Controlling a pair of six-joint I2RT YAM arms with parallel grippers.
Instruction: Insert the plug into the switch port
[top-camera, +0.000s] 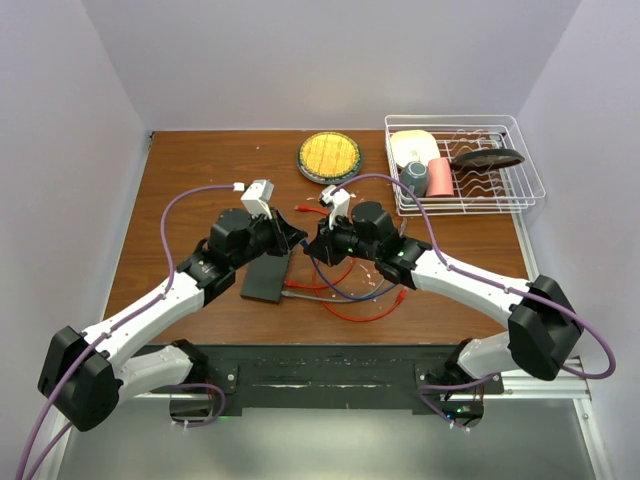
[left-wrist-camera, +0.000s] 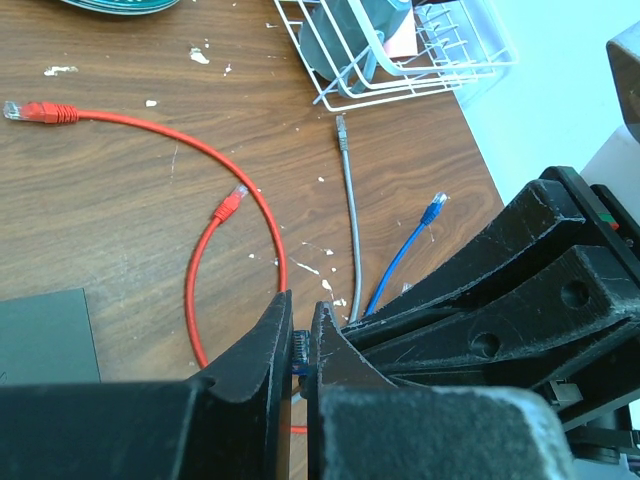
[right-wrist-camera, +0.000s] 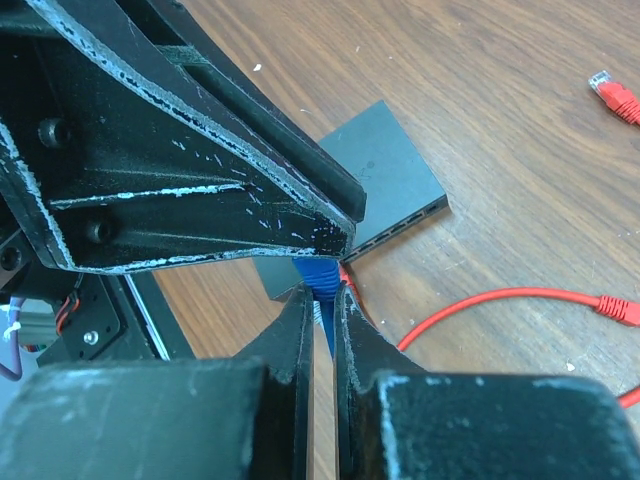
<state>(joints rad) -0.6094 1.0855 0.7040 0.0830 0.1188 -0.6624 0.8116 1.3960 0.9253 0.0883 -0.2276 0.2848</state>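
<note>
The right gripper (right-wrist-camera: 320, 298) is pressed together on a blue cable (right-wrist-camera: 320, 272), which is pinched between its fingertips. Directly opposite, almost tip to tip, the left gripper (left-wrist-camera: 300, 330) is also closed, with a sliver of the same blue showing between its fingers. Whether the plug itself sits in either grip cannot be told.

Both grippers are held above the table (top-camera: 190, 170), near its middle. The switch (right-wrist-camera: 385, 180) lies flat just near and left of them, partly under the left gripper. Its row of sockets (right-wrist-camera: 405, 222) runs along the long edge turned toward the right arm. Loops of red cable (right-wrist-camera: 500, 295) are spread on the wood to the right of the switch, with a grey cable (left-wrist-camera: 349, 220) beside them. A blue plug (left-wrist-camera: 435, 208) lies free further right.

With one cable held by two grippers, it could be twisted or dragged through the pads if either arm is moved before one grip is released. Because the held end's orientation is hidden, it could be offered to a socket the wrong way up and jam. Nothing is seen holding the switch down, so it would likely be shoved along the table by a push. The red loops in front of the sockets could also be snagged.
</note>
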